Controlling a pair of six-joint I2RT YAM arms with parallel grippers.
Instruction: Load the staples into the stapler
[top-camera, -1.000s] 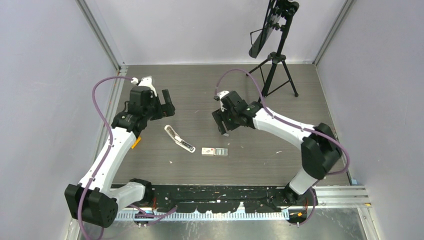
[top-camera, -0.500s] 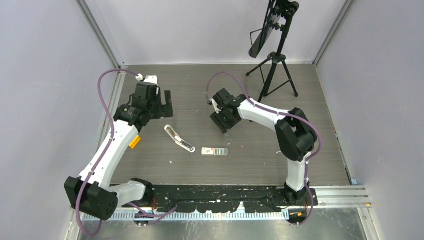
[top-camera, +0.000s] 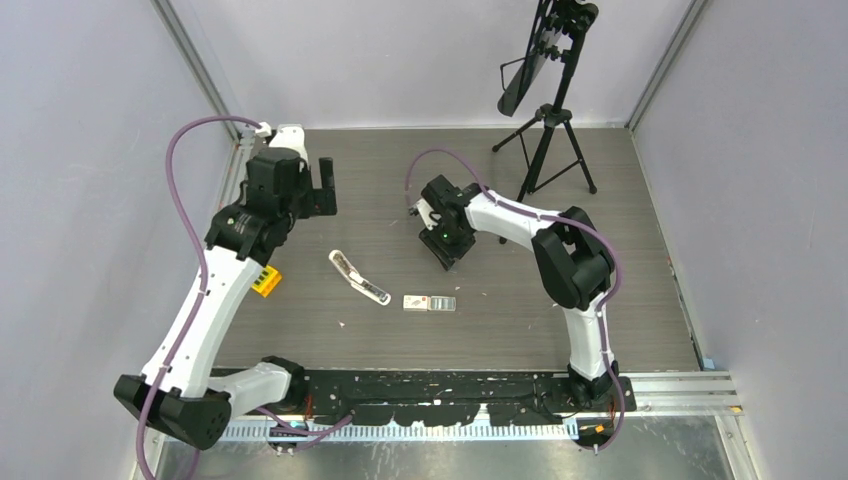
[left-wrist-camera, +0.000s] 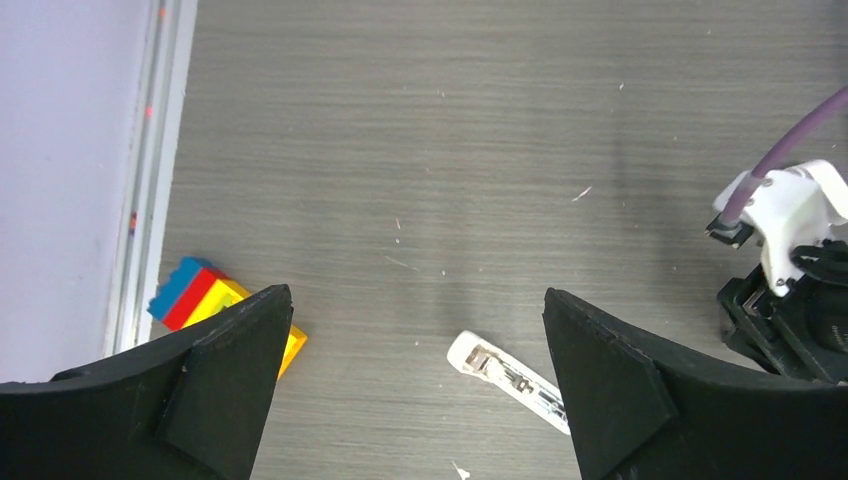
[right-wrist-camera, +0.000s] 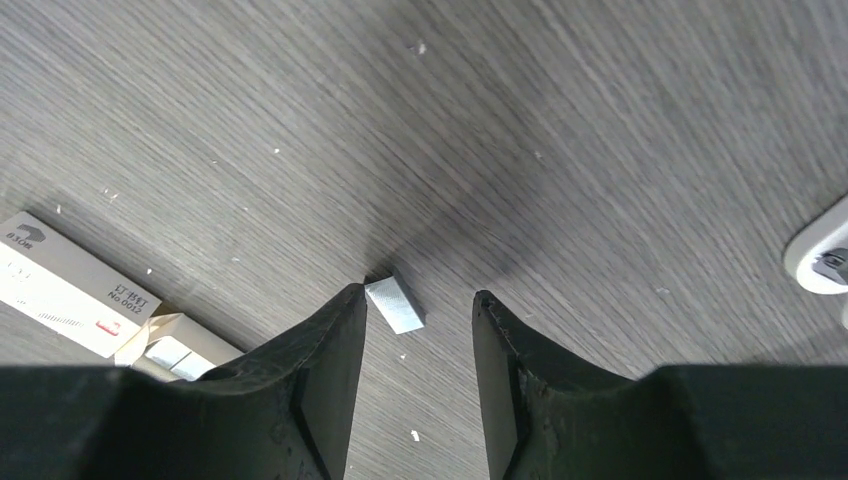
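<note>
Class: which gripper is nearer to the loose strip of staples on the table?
Right. The right gripper sits over the strip of staples, which lies between its fingers. The left gripper is far off to the left, beyond the stapler.

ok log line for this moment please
left gripper: open, nothing held | right gripper: closing, straddling staple strip | stapler: not held

Our left arm stretches forward from its base, elbow nearly straight behind the left end effector (top-camera: 315, 192), which is tilted forward with its fingers (left-wrist-camera: 230, 370) spread wide. Our right arm folds sharply, elbow raised behind the right end effector (right-wrist-camera: 418, 297), whose jaws stand narrowly apart.
</note>
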